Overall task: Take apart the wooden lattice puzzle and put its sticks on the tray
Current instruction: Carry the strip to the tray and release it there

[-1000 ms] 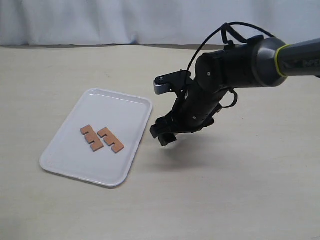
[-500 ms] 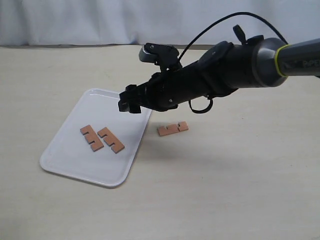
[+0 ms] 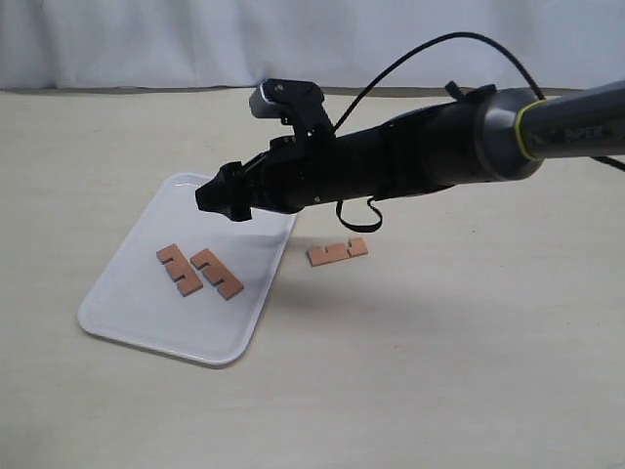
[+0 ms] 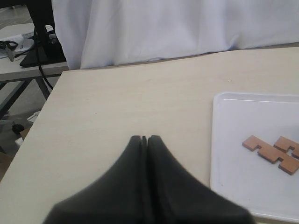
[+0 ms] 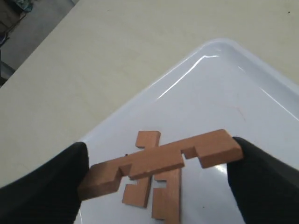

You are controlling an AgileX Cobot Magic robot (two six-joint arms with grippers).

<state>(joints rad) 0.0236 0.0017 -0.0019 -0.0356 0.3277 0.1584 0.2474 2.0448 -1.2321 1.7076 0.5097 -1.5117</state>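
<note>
The puzzle shows only as separate sticks. Two sticks (image 3: 179, 269) (image 3: 216, 274) lie side by side on the white tray (image 3: 146, 308). A third stick (image 3: 337, 251) lies on the table just right of the tray. My right gripper (image 3: 217, 198) hovers over the tray's far part, shut on a fourth stick (image 5: 163, 156) held endwise between its fingers (image 5: 46, 186), above the two on the tray (image 5: 161, 198). My left gripper (image 4: 144, 138) is shut with nothing in it, over bare table beside the tray (image 4: 233, 154); the exterior view does not show it.
The tabletop (image 3: 439, 371) is pale beige. A white curtain (image 3: 195, 39) hangs behind the far table edge. The left wrist view shows a second table with cables (image 4: 28, 46) beyond the table's corner.
My right gripper rose from low beside the tray's right edge and swung left over the tray with a stick in it. One stick is left showing on the table where it was.
</note>
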